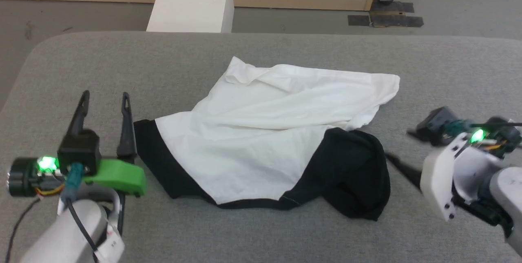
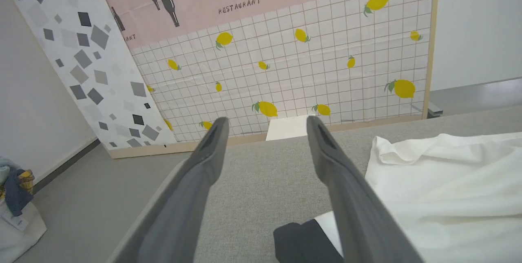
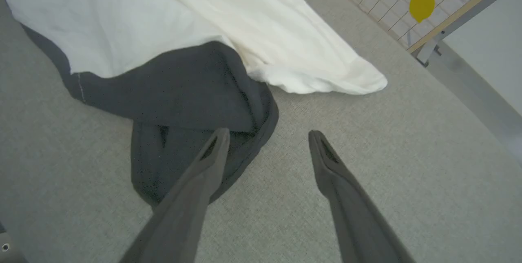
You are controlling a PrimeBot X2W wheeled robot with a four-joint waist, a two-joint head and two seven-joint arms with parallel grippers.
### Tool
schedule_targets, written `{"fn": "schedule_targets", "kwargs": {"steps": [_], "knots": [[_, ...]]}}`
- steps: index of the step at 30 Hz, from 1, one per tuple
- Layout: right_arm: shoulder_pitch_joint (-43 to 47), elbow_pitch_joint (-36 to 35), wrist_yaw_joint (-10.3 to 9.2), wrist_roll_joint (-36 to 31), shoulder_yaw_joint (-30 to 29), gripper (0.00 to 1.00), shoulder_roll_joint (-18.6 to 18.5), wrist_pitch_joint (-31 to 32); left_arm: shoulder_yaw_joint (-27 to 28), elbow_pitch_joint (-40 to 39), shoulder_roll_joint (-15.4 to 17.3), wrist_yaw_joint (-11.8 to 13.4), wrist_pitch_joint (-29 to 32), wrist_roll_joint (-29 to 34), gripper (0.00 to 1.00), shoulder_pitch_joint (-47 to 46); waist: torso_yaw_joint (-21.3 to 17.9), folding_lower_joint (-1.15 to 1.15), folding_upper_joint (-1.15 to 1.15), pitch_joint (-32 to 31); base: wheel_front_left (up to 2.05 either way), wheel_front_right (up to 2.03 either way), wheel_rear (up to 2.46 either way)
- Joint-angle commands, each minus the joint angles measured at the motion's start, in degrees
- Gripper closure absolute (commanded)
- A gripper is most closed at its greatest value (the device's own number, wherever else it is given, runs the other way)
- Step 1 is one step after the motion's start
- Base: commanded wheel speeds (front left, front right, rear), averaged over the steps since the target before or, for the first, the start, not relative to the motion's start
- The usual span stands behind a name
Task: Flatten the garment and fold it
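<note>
The garment (image 1: 265, 124) lies crumpled in the middle of the grey table (image 1: 81, 63), its white body rumpled and partly doubled over. One black sleeve (image 1: 159, 161) lies flat at its left edge; the other black sleeve (image 1: 350, 173) is bunched at the lower right. My left gripper (image 1: 105, 98) stands open just left of the left sleeve, holding nothing. In the left wrist view the left gripper (image 2: 265, 122) points past the garment (image 2: 440, 181). My right gripper (image 3: 267, 136) is open beside the bunched sleeve (image 3: 195, 91), with one fingertip over its edge. It is at the right in the head view (image 1: 397, 144).
A white box (image 1: 191, 2) stands on the floor beyond the table's far edge, before a lemon-patterned panel (image 2: 310, 71). A bag of clothes (image 2: 16, 197) sits on the floor at the left. Bare grey table surrounds the garment on all sides.
</note>
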Motion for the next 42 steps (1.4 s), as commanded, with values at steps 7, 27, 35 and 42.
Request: {"fn": "schedule_targets", "kwargs": {"steps": [7, 27, 35, 42], "knots": [[-3.4, 8.1, -0.09, 9.5, 7.2, 0.00, 2.6, 6.7, 10.3, -4.0, -8.4, 1.4, -0.2, 8.8, 0.00, 9.1, 2.0, 0.00, 0.00, 2.4, 0.00, 0.00, 0.00], [-10.9, 13.7, -0.09, 10.1, 13.5, 1.00, -1.0, -13.8, 25.1, -0.5, -21.6, -11.9, -0.2, 20.0, 0.00, 14.2, 0.1, 0.00, 0.00, 1.5, 0.00, 0.00, 0.00], [-12.4, 12.9, -0.09, 9.3, 5.7, 1.00, -10.2, -13.8, 27.4, -0.5, -24.4, -15.5, -0.2, 22.6, 0.00, 14.3, -0.1, 0.00, 0.00, 2.1, 0.00, 0.00, 0.00], [-9.3, 27.3, -0.09, 7.5, 2.2, 1.00, -10.4, -9.8, 28.3, -0.8, -27.4, -18.1, -0.2, 25.4, 0.00, 12.6, 1.6, 0.00, 0.00, 6.1, 0.00, 0.00, 0.00]]}}
